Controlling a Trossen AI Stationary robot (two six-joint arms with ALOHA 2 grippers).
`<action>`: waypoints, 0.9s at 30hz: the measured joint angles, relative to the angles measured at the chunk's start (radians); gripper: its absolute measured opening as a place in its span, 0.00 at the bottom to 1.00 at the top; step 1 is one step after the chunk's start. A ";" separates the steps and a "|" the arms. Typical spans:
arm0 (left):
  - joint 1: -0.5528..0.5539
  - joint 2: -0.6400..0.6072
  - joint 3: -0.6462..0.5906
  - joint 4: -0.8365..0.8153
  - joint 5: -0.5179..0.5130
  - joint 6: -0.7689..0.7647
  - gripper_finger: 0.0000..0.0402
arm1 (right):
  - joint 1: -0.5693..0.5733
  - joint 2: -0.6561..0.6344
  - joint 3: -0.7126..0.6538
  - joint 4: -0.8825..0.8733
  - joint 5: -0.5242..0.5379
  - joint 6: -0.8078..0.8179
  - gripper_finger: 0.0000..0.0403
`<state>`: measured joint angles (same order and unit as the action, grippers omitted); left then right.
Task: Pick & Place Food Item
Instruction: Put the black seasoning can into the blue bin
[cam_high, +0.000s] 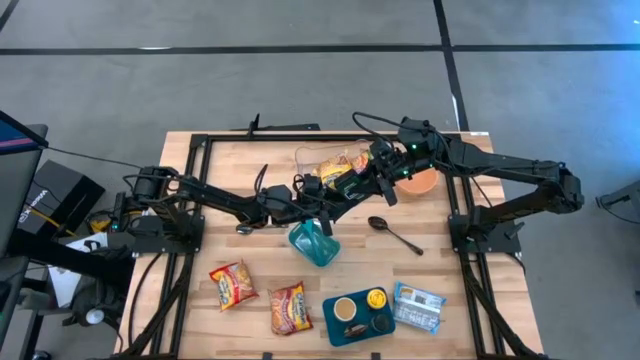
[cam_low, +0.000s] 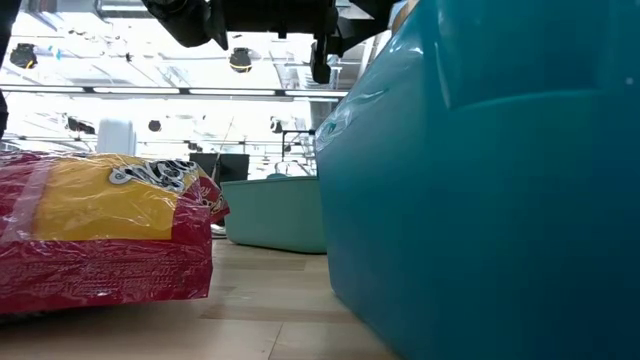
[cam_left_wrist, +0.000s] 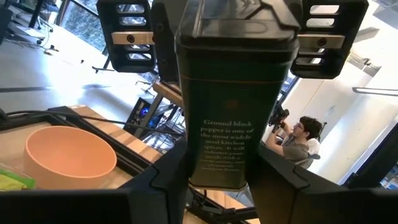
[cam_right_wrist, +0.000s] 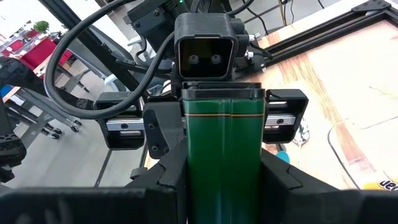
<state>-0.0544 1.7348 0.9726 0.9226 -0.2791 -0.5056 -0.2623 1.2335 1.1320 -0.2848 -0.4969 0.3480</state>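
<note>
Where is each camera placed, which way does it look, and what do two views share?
High: above, looking straight down on the table; both arms show.
Low: at table-top height, looking level past a teal container; arm parts at top.
Left wrist: on the left arm, facing the pepper tin; left end effector shows.
Right wrist: on the right arm, facing that tin; right end effector shows.
Shared: both wrist views see the tin from opposite ends.
</note>
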 joint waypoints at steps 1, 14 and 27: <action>0.000 0.000 0.000 0.000 0.000 0.000 0.33 | 0.000 0.000 0.000 0.000 -0.001 -0.004 0.28; 0.001 0.000 -0.002 -0.028 -0.008 0.000 0.32 | -0.015 -0.006 0.000 -0.055 -0.028 -0.046 0.58; -0.002 -0.100 0.016 -0.379 0.082 -0.037 0.31 | -0.097 -0.005 0.023 -0.166 -0.192 -0.160 0.59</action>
<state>-0.0559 1.6344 0.9888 0.5437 -0.1972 -0.5431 -0.3591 1.2290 1.1547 -0.4507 -0.6884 0.1884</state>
